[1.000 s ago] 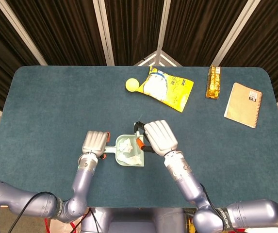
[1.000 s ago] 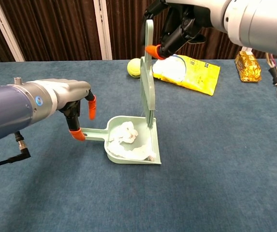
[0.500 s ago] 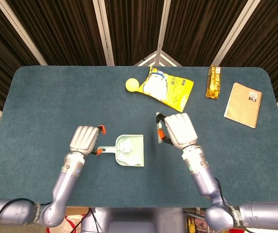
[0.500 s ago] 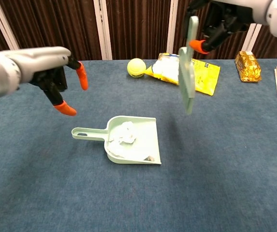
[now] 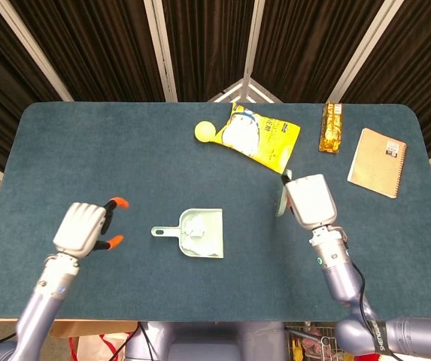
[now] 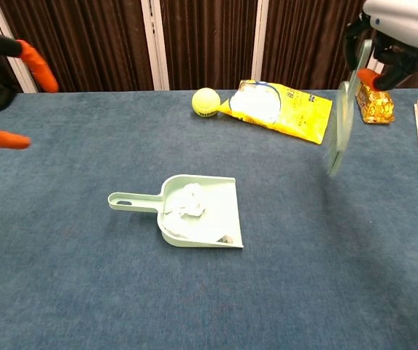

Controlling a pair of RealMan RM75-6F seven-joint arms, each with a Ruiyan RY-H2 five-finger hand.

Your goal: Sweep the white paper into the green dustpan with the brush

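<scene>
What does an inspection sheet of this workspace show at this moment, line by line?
Surface: blue table, flat.
Job's things: white paper lies inside the green dustpan; brush is in the air.
Clutter: yellow bag, yellow ball, gold packet, notebook.
Hands: left hand holds nothing, fingers apart; right hand holds the brush.
Cables: nothing seen on the table.
Surroundings: dark curtains.
</scene>
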